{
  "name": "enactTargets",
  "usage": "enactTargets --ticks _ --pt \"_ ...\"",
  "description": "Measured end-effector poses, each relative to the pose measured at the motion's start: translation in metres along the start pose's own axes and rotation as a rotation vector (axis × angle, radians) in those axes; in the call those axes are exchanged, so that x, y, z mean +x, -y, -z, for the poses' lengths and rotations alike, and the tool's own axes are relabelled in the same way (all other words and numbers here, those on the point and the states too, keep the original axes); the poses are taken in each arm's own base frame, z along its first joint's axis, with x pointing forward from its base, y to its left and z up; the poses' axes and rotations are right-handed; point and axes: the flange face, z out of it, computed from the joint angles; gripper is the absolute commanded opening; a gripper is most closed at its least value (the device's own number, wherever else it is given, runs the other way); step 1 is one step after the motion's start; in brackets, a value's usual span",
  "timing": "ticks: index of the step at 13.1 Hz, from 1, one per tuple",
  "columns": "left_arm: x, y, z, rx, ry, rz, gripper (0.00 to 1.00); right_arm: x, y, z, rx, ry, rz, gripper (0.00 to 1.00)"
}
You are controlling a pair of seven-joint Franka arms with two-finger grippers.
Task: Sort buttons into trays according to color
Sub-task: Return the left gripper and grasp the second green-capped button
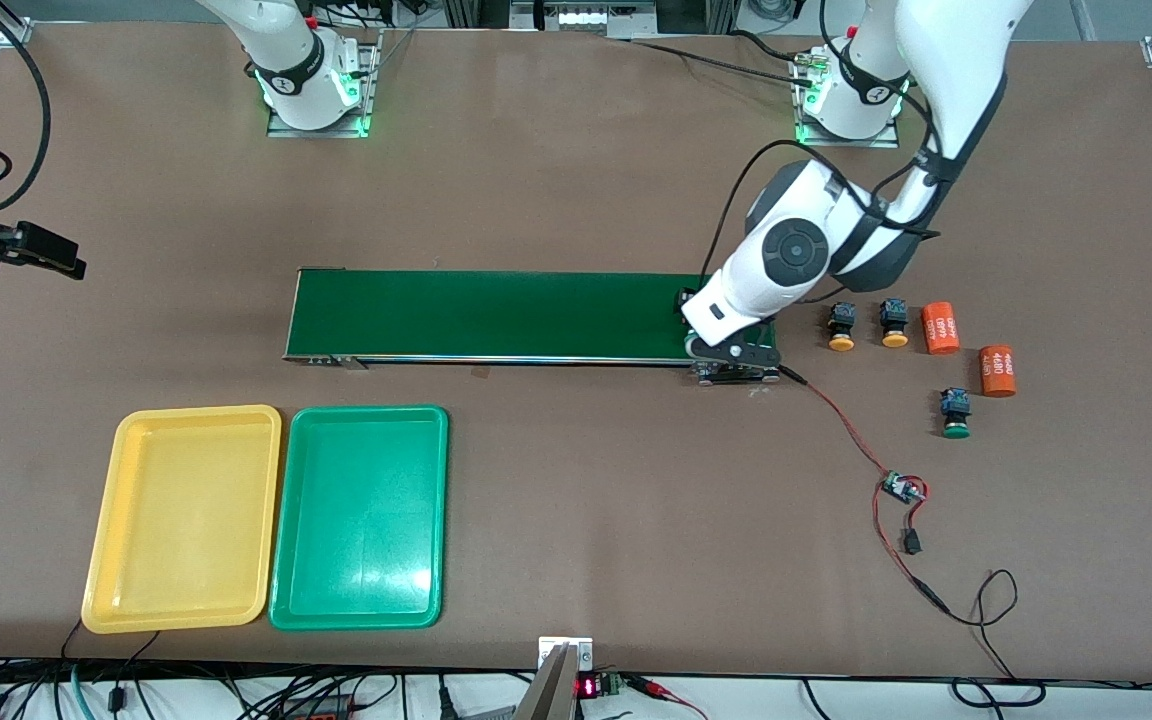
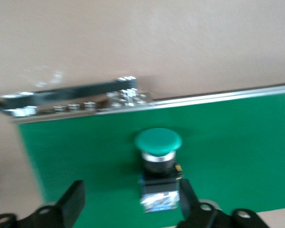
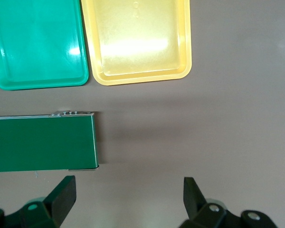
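Observation:
A green-capped button [image 2: 157, 142] lies on the dark-green belt [image 1: 496, 315] at the left arm's end. My left gripper [image 1: 726, 345] is low over it and open [image 2: 131, 192]. The button lies between the fingers, close to one finger [image 2: 186, 194]. In the front view my left arm hides it. Two yellow-orange buttons [image 1: 842, 326] [image 1: 894, 323] and a second green button [image 1: 956, 412] sit on the table past the belt's end. My right gripper [image 1: 56, 258] waits open and empty [image 3: 129, 186], high over the right arm's end of the table. The yellow tray [image 1: 181, 515] and green tray [image 1: 361, 515] are empty.
Two orange cylinders with white print [image 1: 940, 327] [image 1: 997, 370] lie beside the loose buttons. A small circuit board [image 1: 901, 488] with red and black wires trails from the belt's end toward the front camera. The right wrist view shows both trays [image 3: 137, 42] [image 3: 38, 42] and the belt's other end [image 3: 38, 142].

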Motion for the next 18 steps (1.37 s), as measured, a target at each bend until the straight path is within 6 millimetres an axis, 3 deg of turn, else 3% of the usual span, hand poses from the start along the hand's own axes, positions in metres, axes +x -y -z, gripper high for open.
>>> enactTargets --ticks 2,4,5,6,8,11,15,18 --pt "0.015 0.043 0.045 0.035 0.076 0.078 1.0 0.0 -0.008 0.0 0.001 0.001 -0.014 1.0" --pt "0.034 0.118 0.079 0.066 0.113 0.185 1.0 0.0 -0.009 0.0 0.001 0.001 -0.016 1.0" --pt "0.042 0.158 0.084 0.087 0.112 0.223 1.0 0.0 -0.008 0.0 0.001 0.0 -0.014 1.0" --pt "0.048 0.197 0.08 0.112 0.115 0.239 1.0 0.0 -0.007 0.0 0.001 0.0 -0.013 1.0" --pt "0.058 0.252 0.059 0.168 0.123 0.222 1.0 0.0 -0.008 0.0 0.001 0.001 -0.014 1.0" --pt "0.079 0.314 0.02 0.178 0.074 0.13 1.0 -0.001 -0.009 0.0 0.001 0.001 -0.016 1.0" --pt "0.089 0.368 -0.015 0.182 0.031 0.028 1.0 -0.001 -0.01 -0.001 0.001 0.002 -0.018 1.0" --pt "0.091 0.387 -0.029 0.207 0.017 0.007 1.0 -0.002 -0.016 -0.002 0.002 0.007 -0.028 1.0"
